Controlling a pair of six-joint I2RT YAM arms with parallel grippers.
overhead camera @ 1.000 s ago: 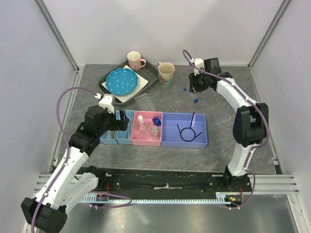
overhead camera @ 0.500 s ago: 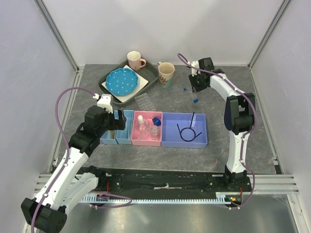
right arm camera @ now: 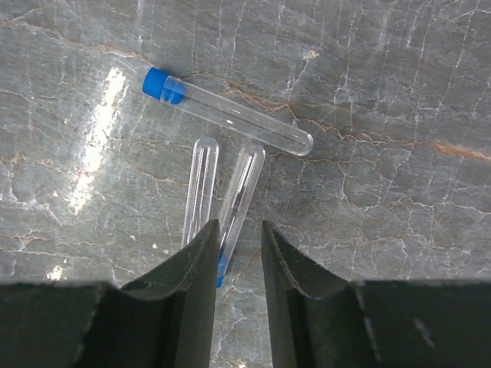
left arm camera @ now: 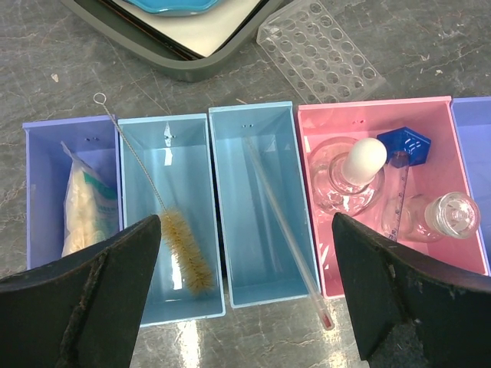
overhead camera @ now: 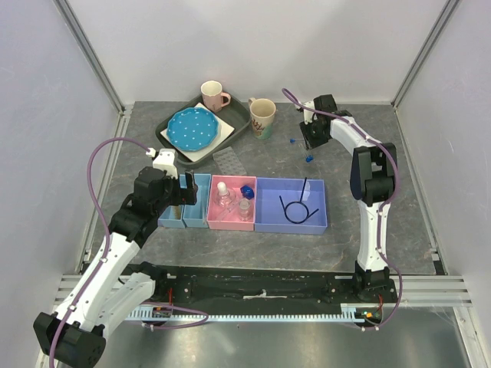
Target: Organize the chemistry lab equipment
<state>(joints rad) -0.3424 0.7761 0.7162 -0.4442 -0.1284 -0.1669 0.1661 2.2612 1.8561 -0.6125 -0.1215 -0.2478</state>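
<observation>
Grey stone table (overhead camera: pixel 345 245), right tool (right arm camera: pixel 239 227) narrowed — empty above blue-capped test tubes

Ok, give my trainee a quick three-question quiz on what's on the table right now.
1. How many test tubes lie under the right gripper?
2. True or false: the bottle brush lies in a light blue bin.
3. The black looped wire lies in: A the pink bin, B the large blue bin, C the blue dotted plate?
Key: 1 three; 2 true; 3 B.
</observation>
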